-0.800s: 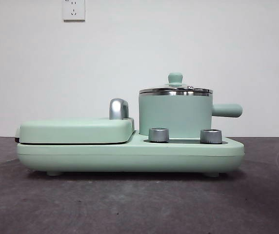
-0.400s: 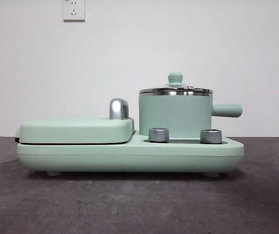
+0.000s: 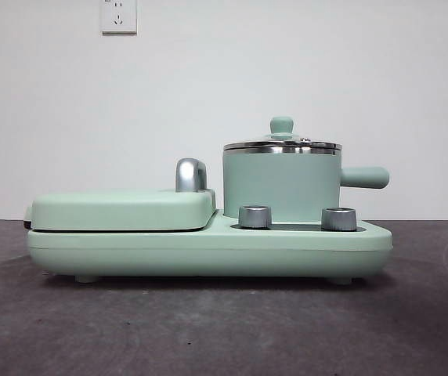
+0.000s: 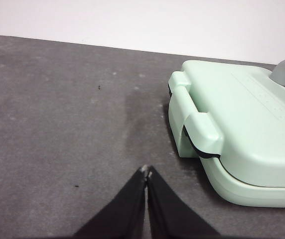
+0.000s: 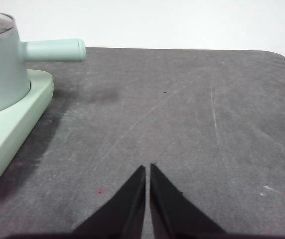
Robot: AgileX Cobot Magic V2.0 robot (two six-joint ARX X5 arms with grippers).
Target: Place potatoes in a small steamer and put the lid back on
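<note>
From the front, the small steamer (image 3: pixel 282 186) sits on its mint base (image 3: pixel 208 249) with the lid (image 3: pixel 282 144) on, so it must be lifted off first; no potato shows in any view; the left wrist view shows the left tool (image 4: pixel 146 173) pressed together over bare table (image 4: pixel 58 109), beside the griddle cover (image 4: pixel 242 124), idle; the right wrist view shows the right tool (image 5: pixel 147 169) likewise pressed together, well apart from the steamer's handle (image 5: pixel 55 50).
</note>
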